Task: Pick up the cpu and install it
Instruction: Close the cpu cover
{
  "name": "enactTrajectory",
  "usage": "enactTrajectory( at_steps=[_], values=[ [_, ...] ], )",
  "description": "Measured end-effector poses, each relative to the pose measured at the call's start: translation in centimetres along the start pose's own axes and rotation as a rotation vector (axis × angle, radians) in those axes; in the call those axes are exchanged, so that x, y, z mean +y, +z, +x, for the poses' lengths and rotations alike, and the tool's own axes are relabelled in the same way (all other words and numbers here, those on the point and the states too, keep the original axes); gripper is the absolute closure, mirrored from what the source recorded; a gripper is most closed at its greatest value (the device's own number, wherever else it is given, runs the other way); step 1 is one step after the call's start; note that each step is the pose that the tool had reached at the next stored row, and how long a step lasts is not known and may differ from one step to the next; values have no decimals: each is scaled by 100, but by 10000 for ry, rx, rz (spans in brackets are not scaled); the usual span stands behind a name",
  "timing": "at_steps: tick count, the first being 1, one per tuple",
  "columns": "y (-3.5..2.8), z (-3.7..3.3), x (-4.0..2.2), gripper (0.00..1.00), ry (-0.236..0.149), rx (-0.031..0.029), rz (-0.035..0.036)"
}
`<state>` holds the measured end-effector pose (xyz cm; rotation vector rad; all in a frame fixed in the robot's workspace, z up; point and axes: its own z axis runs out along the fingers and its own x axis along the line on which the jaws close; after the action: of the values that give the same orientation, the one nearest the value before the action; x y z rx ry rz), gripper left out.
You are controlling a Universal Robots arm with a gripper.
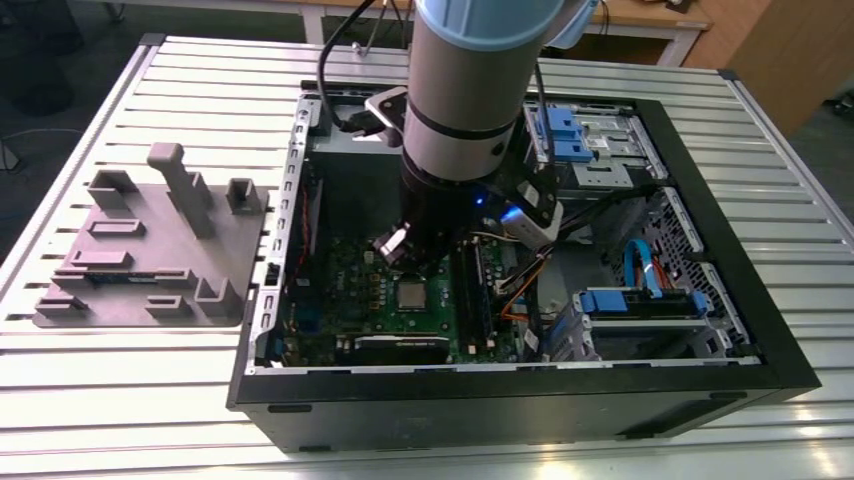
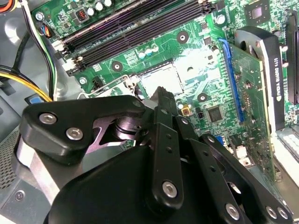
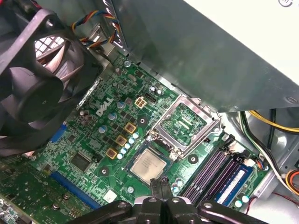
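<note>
Fingers [image 3: 167, 187] are closed together and hold nothing. The cpu [image 3: 148, 164] lies flat in its socket [image 3: 140, 148], just below the tips and slightly nearer in the exterior view; frame [image 3: 184, 122] hinged open.

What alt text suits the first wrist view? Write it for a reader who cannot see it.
A small square silvery-grey cpu lies seated on the green motherboard, with the hinged metal retention frame open beside it. The black gripper, fingers together, hangs by the chip's edge; a black fan stands nearby.
</note>
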<state>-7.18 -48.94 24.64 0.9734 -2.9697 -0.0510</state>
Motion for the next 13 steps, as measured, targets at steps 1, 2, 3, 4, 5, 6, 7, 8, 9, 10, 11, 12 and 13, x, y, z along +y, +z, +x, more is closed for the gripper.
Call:
enactTrajectory(
  at_steps=[1, 2, 3, 4, 5, 6, 7, 8, 9, 10, 11, 12, 13],
  values=[
    [0, 0, 0, 90, -139, 6, 1],
    [1, 0, 0, 90, -317, 14, 3],
    [2, 1, 0, 90, -498, 21, 4],
    [4, 1, 0, 90, -676, 26, 5],
    [5, 0, 0, 90, -858, 33, 6],
    [6, 1, 0, 90, -1047, 40, 7],
    [7, 1, -1, 90, -1189, 37, -4],
    [9, 0, -1, 90, -1255, -25, -80],
    [10, -1, -1, 90, -1293, -131, -206],
    [9, -1, -1, 90, -1316, -245, -343],
    [9, -1, -2, 90, -1329, -358, -481],
    [10, -2, -3, 90, -1336, -485, -632],
    [10, -3, -5, 90, -1341, -601, -769]
  ],
)
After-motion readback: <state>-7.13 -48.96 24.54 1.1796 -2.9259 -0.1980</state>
